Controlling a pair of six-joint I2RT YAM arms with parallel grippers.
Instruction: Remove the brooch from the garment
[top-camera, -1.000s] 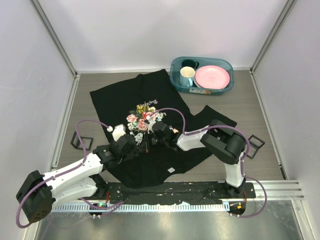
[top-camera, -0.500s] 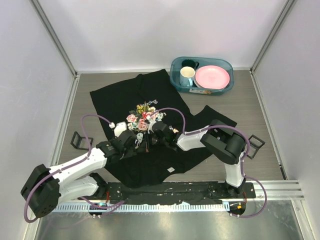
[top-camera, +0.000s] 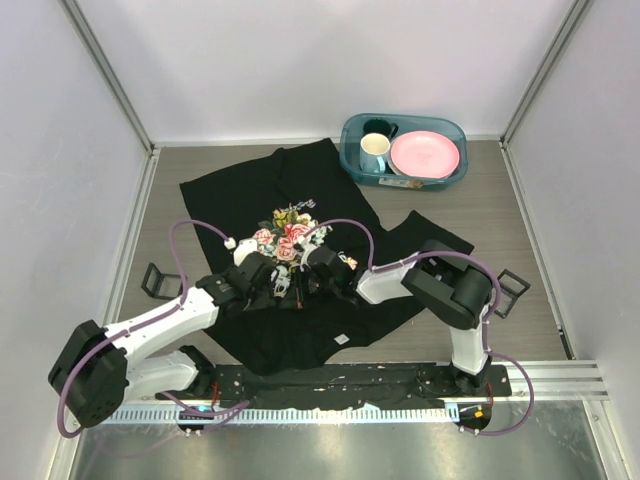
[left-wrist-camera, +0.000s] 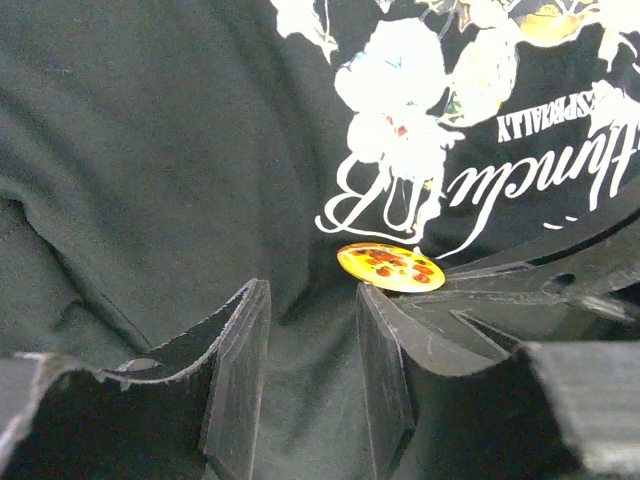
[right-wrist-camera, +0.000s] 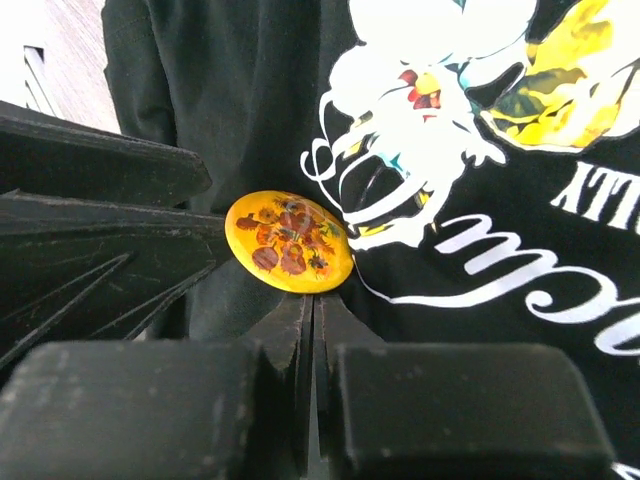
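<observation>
1. Brooch (right-wrist-camera: 289, 241): I read it as a small round yellow-orange badge lying on the garment (top-camera: 300, 190), just below the rose print (top-camera: 288, 235) and beside the white lettering (left-wrist-camera: 520, 180).
2. Garment: it lies spread, with some creases, on the table (top-camera: 500, 220). One sleeve reaches toward the far right.
3. Right gripper (right-wrist-camera: 313, 305): the jaws are clenched, blade against blade. The tips meet at the lower rim of the brooch and touch it. I cannot tell whether the rim is caught between them.
4. Left gripper (left-wrist-camera: 310, 300): the jaws stand apart, low over the cloth, and a creased strip of garment runs between them. I cannot tell whether the pads press that strip. The brooch sits just past the tip of the right-hand finger (left-wrist-camera: 385, 360).
5. Relative position: in the top view both grippers meet nose to nose at the lower edge of the print, the left arm from the near left, the right arm from the right. The brooch cannot be made out in that view.
6. Other items: a teal bin (top-camera: 350, 135) stands at the far right corner, well apart from the grippers. It holds a pink plate (top-camera: 425, 154) and a pale mug (top-camera: 373, 152).
</observation>
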